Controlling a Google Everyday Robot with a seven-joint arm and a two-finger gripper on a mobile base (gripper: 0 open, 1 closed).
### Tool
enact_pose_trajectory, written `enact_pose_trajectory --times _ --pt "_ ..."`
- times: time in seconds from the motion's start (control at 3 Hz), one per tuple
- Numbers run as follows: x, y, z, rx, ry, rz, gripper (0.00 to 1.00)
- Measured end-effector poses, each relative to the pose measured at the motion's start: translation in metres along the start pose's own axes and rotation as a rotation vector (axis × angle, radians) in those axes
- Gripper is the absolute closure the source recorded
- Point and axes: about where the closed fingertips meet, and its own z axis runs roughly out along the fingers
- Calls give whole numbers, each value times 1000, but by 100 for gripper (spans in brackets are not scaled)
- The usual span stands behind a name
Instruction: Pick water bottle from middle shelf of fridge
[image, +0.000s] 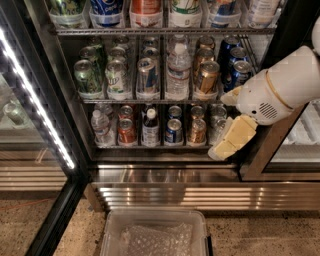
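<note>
The fridge (60, 130) stands open, with a white LED strip on its left. The water bottle (178, 71), clear and ribbed with a white cap, stands upright on the middle shelf (150, 101) between a silver can (147, 76) and a copper can (206, 77). Green cans stand at the shelf's left and blue cans at its right. My gripper (225, 146), with cream-coloured fingers on a white arm, hangs low at the right. It is in front of the right end of the bottom rack, below and to the right of the water bottle, and holds nothing.
The bottom rack (150, 146) holds a slim clear bottle (101, 127), a dark bottle (150, 127) and short cans. The top rack (165, 31) carries more containers. A clear plastic bin (155, 232) sits on the floor in front of the ribbed steel base (170, 192).
</note>
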Motion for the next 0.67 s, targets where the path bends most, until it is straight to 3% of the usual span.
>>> enact_pose_trajectory --times 0.33,0.67 --pt "-1 0 7 -20 -11 6 0" --pt "-22 -7 32 -53 -71 -42 0"
